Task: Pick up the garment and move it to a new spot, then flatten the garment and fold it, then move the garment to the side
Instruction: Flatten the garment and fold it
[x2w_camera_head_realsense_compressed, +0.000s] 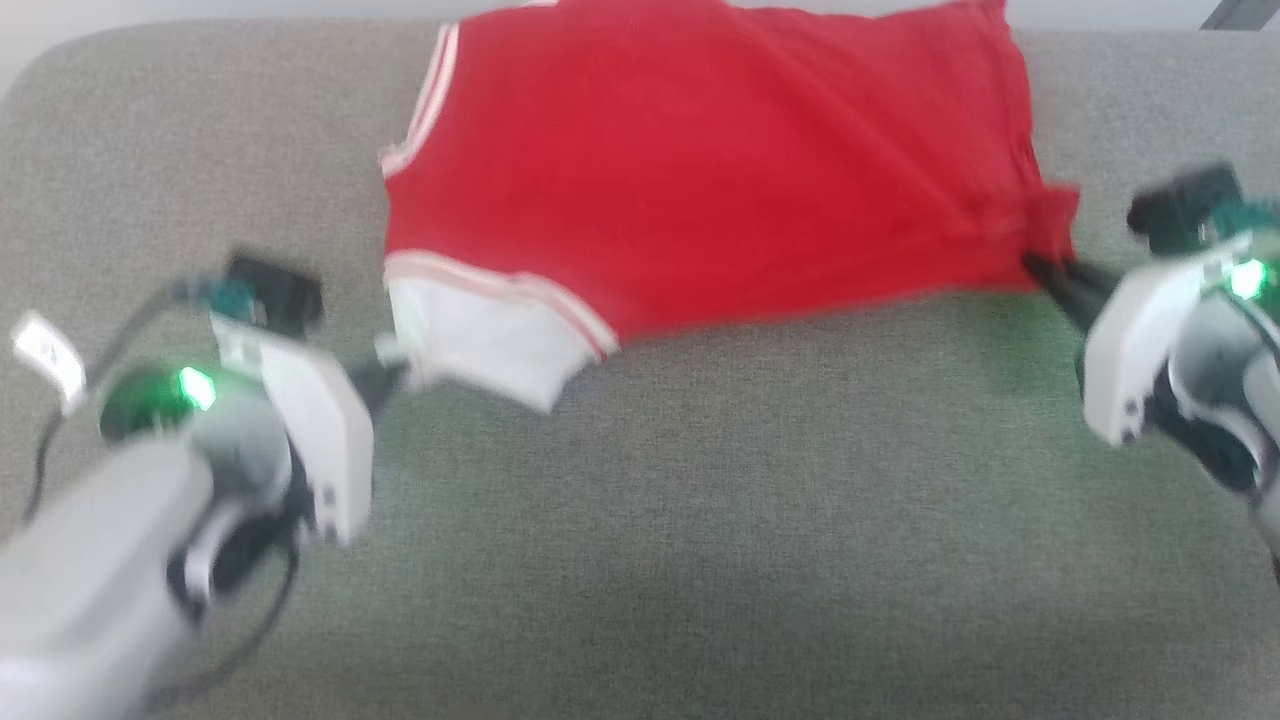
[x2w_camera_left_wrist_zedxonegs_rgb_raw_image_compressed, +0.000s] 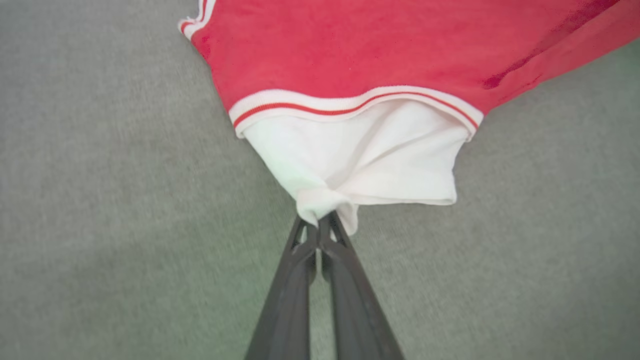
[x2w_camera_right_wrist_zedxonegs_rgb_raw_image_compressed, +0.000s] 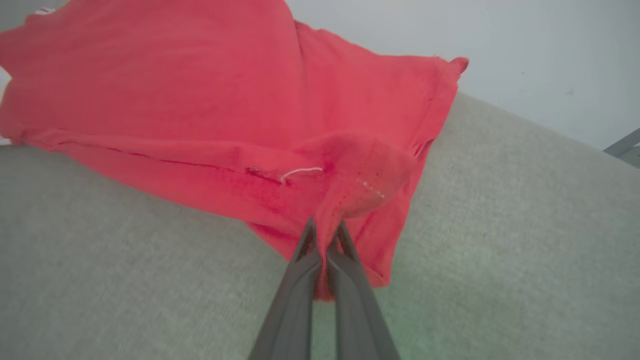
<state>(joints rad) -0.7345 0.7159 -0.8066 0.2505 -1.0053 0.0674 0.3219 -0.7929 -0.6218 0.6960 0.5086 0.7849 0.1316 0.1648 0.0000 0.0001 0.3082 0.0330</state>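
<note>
The garment (x2w_camera_head_realsense_compressed: 700, 160), a red T-shirt with a white sleeve and red-and-white striped trim, is stretched across the far half of a grey padded surface (x2w_camera_head_realsense_compressed: 700, 520), plain red side up. My left gripper (x2w_camera_head_realsense_compressed: 392, 372) is shut on the corner of the white sleeve (x2w_camera_left_wrist_zedxonegs_rgb_raw_image_compressed: 360, 155) at the garment's near left; the left wrist view shows the cloth bunched between the fingertips of the left gripper (x2w_camera_left_wrist_zedxonegs_rgb_raw_image_compressed: 319, 222). My right gripper (x2w_camera_head_realsense_compressed: 1040, 268) is shut on a red hem corner at the near right, and in the right wrist view the right gripper (x2w_camera_right_wrist_zedxonegs_rgb_raw_image_compressed: 327, 232) pinches a fold of the garment (x2w_camera_right_wrist_zedxonegs_rgb_raw_image_compressed: 200, 100).
The grey surface runs wide and bare toward me in front of the garment. Its far edge meets a pale wall (x2w_camera_right_wrist_zedxonegs_rgb_raw_image_compressed: 500, 45). A dark metal leg (x2w_camera_right_wrist_zedxonegs_rgb_raw_image_compressed: 622, 145) shows at the far right corner.
</note>
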